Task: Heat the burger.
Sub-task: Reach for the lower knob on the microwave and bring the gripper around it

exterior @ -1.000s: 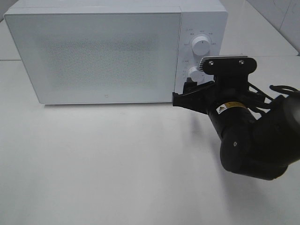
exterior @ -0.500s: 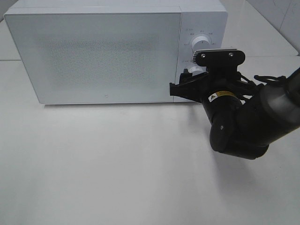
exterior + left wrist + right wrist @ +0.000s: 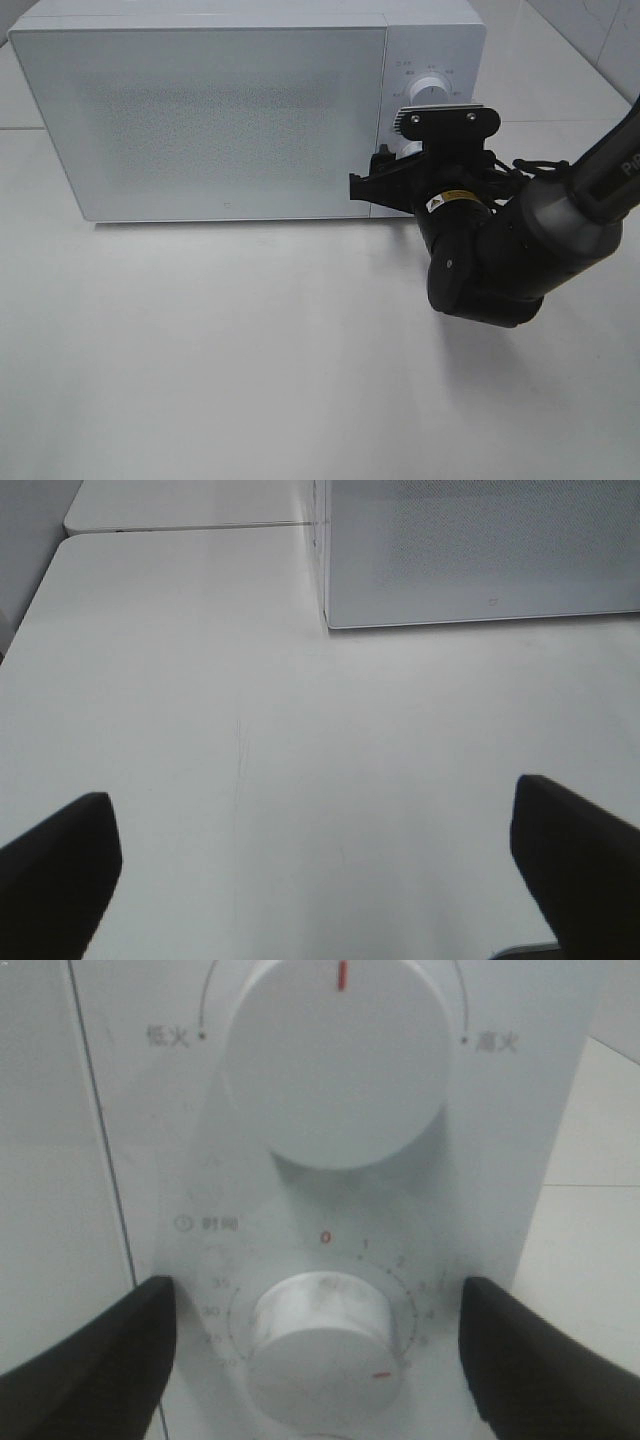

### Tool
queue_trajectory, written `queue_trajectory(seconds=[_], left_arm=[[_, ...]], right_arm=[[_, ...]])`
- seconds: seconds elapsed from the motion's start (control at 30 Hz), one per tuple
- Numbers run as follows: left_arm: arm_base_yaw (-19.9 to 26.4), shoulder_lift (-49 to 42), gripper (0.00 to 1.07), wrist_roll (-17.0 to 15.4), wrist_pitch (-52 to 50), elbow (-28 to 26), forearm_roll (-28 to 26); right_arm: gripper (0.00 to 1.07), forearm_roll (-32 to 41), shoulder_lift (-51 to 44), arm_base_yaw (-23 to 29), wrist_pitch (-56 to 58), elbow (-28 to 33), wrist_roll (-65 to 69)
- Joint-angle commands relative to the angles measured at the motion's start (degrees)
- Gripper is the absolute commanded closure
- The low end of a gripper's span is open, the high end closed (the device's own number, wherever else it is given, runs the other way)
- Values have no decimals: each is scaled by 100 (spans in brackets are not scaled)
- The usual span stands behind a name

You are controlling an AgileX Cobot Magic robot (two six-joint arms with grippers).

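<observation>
Right wrist: straddling timer knob (image 3: 320,1345) with right gripper (image 3: 315,1345), jaws apart, not touching. Same for left gripper (image 3: 315,855), spread wide over table (image 3: 200,730). Can't see burger; probably behind shut microwave door (image 3: 200,120). Likely light, squashy. Pinching knob's smooth round sides seems right.

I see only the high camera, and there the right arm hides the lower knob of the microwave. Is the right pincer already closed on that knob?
Observer: No. In the right wrist view the right pincer is open. The lower knob sits between its fingers, with a gap on each side.
Operator: Where does the mark on this knob point?
Observer: Its red mark is turned well away from the red 0 on the dial.
Operator: And the left pincer? My view does not show it.
Observer: The left pincer is open above the table and holds nothing.
</observation>
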Motion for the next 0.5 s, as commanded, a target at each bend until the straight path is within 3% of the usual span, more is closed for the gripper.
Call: queue_trajectory(seconds=[0.03, 0.5], left_arm=[[29, -97, 9, -11, -40, 23, -46], [29, -97, 9, -11, -40, 23, -46]], right_arm=[[32, -29, 57, -52, -327, -126, -52], [35, 80, 206, -115, -521, -269, -34]])
